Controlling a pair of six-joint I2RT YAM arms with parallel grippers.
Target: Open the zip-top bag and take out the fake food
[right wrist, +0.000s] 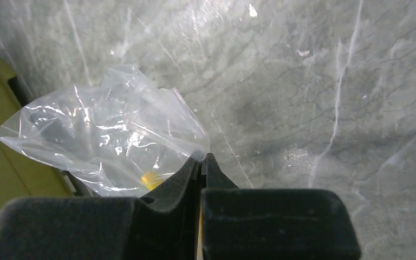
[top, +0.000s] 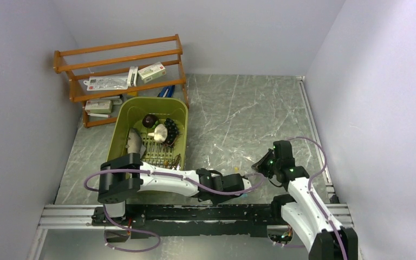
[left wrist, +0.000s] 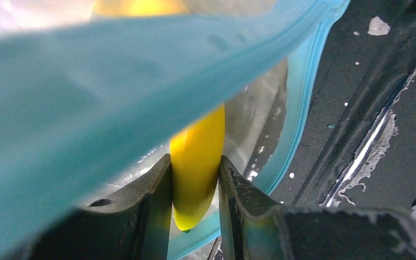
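Bag open, banana gripped
The left pincer (left wrist: 195,162) grasps the banana (left wrist: 200,130) at the mouth of the zip-top bag (right wrist: 103,130); the right pincer (right wrist: 201,160) is clenched on bag film at its tips. Other fake food (top: 158,132) lies in the bin (top: 125,110), well apart; seemingly only this piece remains.

**Legible markings: none confirmed.**
On the wooden rack (top: 120,51) at the far left of the counter (top: 238,119), a white carton (top: 152,71) on the middle shelf bears a small red mark and dark print. A flat clear packet (top: 107,83) beside it holds a white card with a red spot and lines of print. A second carton (top: 98,106) on the lower shelf also shows a red mark. All of this is too small to read from the top view. No lettering can be made out on the zip-top bag (right wrist: 103,141) in either wrist view.
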